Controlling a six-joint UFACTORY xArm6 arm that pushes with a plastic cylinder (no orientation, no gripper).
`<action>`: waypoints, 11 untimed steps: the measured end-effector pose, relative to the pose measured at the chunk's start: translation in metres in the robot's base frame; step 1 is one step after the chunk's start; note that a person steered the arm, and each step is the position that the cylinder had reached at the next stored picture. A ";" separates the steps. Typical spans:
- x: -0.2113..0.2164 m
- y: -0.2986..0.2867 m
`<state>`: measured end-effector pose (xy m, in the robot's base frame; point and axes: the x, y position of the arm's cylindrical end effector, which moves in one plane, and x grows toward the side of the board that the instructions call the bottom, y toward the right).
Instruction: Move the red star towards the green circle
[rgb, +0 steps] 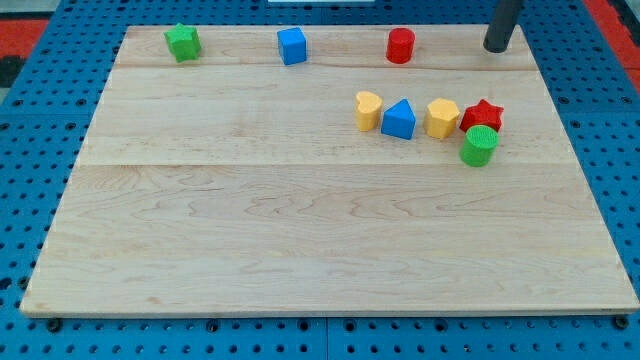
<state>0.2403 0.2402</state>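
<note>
The red star (484, 116) lies at the right of the wooden board (300, 230), touching the green circle (479, 146) just below it. My tip (496, 47) stands near the view's top right, well above the red star and apart from every block. A yellow block (441, 117) sits right beside the star on its left.
A blue block (398, 119) and a yellow heart (368, 110) continue the row to the left. Along the top edge stand a green star (183, 41), a blue cube (292, 46) and a red cylinder (400, 46). Blue pegboard surrounds the board.
</note>
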 end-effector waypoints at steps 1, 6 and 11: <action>0.000 0.000; 0.147 -0.085; 0.157 -0.058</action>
